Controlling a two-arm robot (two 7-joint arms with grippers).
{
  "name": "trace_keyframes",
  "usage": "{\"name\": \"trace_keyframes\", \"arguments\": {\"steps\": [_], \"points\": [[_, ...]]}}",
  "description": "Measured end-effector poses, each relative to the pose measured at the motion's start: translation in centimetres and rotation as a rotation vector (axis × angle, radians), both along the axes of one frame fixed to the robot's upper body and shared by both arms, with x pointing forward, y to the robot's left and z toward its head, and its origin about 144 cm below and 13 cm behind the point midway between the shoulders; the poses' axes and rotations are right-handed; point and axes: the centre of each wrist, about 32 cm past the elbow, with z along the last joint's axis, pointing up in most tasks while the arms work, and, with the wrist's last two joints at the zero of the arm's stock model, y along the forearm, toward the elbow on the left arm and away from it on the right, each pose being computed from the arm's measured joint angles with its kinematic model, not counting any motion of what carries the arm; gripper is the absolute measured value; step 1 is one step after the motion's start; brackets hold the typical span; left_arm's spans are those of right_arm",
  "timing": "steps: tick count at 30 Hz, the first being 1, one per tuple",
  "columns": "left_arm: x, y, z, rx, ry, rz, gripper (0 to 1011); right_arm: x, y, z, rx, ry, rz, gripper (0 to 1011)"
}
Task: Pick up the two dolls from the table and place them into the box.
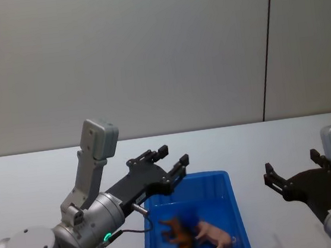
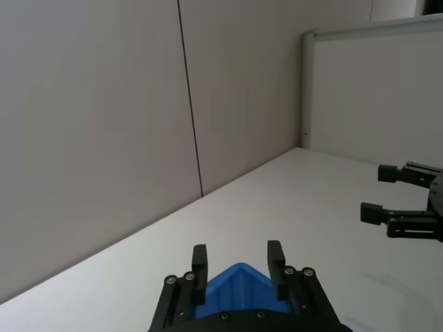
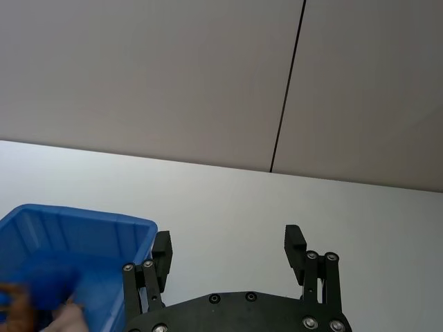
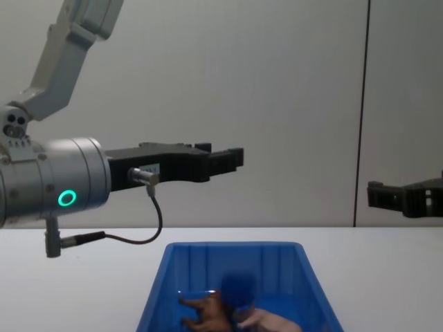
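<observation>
My left hand hangs in the air above the far left corner of the box, its two fingers spread apart with nothing between them. From my chest I see it reaching in level from the left, well above the box's rim, the black fingers pointing toward the right. My left wrist camera looks out past the same two fingers, and a blue corner of the box shows between and beyond them.

The box is one blue bin resting on the white counter, straight in front of me. Inside it lie two dolls, side by side on the floor of the bin. The brown shaggy one is on the left, lying on its side. The pale pink one is just beside it on the right; I cannot tell whether they touch. From my chest I see both again low in the bin, brown left and pink right, with a dark blue blurred shape between and behind them that I cannot make out.

My right hand hovers over bare counter to the right of the box, well apart from it. Its two fingers are wide apart and it carries nothing. Its wrist camera shows both fingers open over the white counter, with the box off to one side.
</observation>
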Motion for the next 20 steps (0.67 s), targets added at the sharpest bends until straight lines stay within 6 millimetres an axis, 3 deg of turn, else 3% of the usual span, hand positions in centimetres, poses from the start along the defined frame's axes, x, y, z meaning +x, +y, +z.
{"name": "trace_keyframes", "arguments": {"steps": [15, 20], "points": [[0.40, -0.14, 0.10, -0.015, -0.013, -0.035, 972, 0.00, 0.00, 0.00, 0.000, 0.000, 0.000, 1001], [0.45, -0.17, 0.12, -0.016, -0.015, -0.039, 1001, 0.00, 0.00, 0.00, 0.000, 0.000, 0.000, 1001]]}}
